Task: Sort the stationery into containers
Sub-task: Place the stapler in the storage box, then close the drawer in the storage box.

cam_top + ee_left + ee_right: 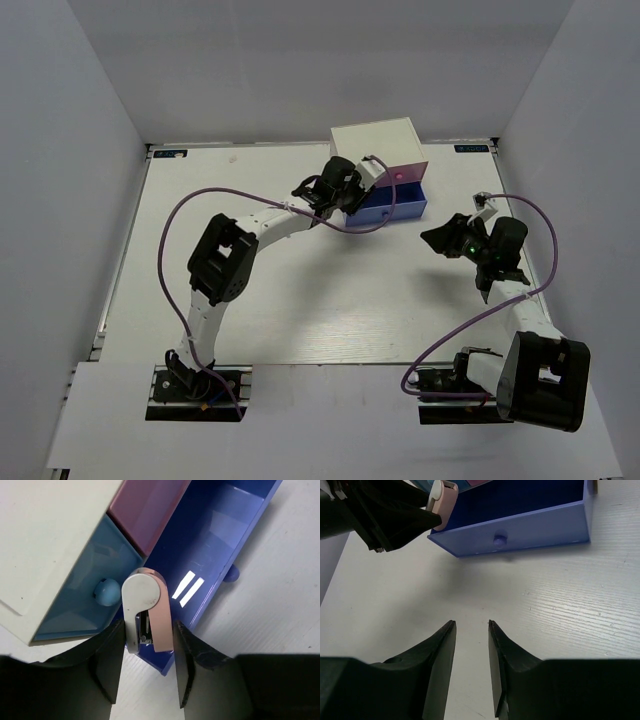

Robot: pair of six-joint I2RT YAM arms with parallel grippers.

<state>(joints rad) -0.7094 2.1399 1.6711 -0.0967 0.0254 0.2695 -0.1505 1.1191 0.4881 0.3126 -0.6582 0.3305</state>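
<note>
A small white-and-pink stapler (147,610) hangs between the fingers of my left gripper (149,625), which is opening, over the near corner of the wide blue-purple drawer (252,527). That drawer (400,207) is pulled out of the white box (375,137) and shows a bare inside. Above it the pink drawer (405,172) is shut. The small blue drawer (75,605) is pushed in, its round knob (106,592) beside the stapler. My right gripper (471,625) is open and empty above the table, in front of the wide drawer's front (530,530).
The white box sits at the back middle of the white table (300,290). Grey walls close in the left, back and right sides. A purple cable (200,200) loops from each arm. The left gripper (395,515) shows at the right wrist view's upper left.
</note>
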